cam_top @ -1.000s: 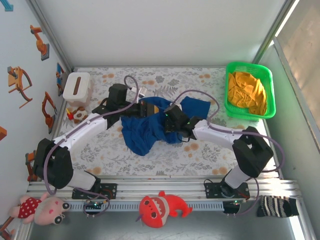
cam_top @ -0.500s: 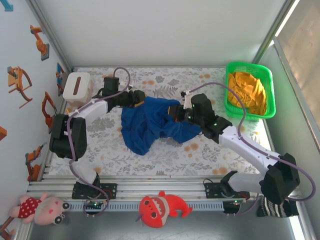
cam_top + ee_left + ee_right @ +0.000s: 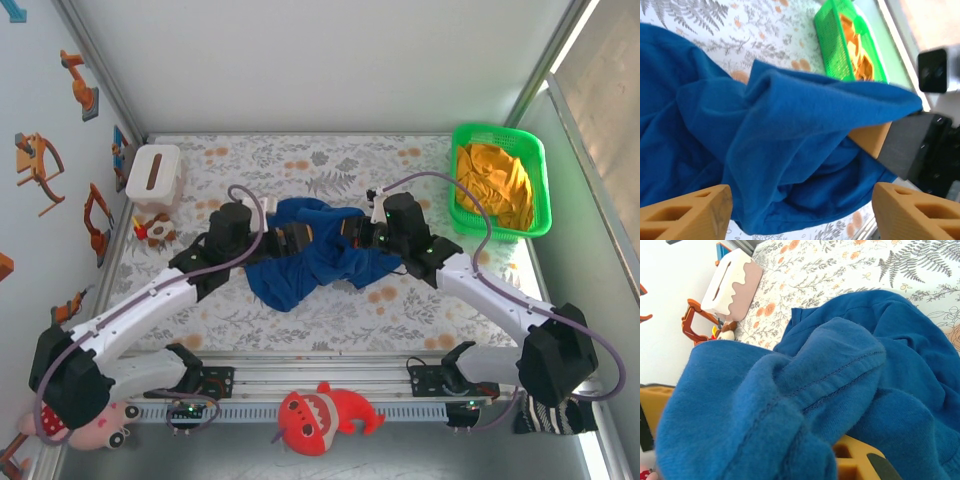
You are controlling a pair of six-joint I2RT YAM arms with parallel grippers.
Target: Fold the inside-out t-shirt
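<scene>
You are working in a robot lab cell, not a home. White panels [image 3: 320, 60] box in a small table [image 3: 400, 310] covered in floral cloth. The left arm [image 3: 150, 300] and right arm [image 3: 490, 295] are bolted to an aluminium rail [image 3: 320, 375] at 6 o'clock. The rest is staged props: a green basket [image 3: 500, 232] at 2 o'clock, a tissue box [image 3: 153, 178] at 10 o'clock, a red shark plush [image 3: 322, 417] at 6 o'clock, a pink doll [image 3: 85, 418] at 7 o'clock and robot-arm stickers [image 3: 40, 165] on the wall at 9 o'clock.
</scene>
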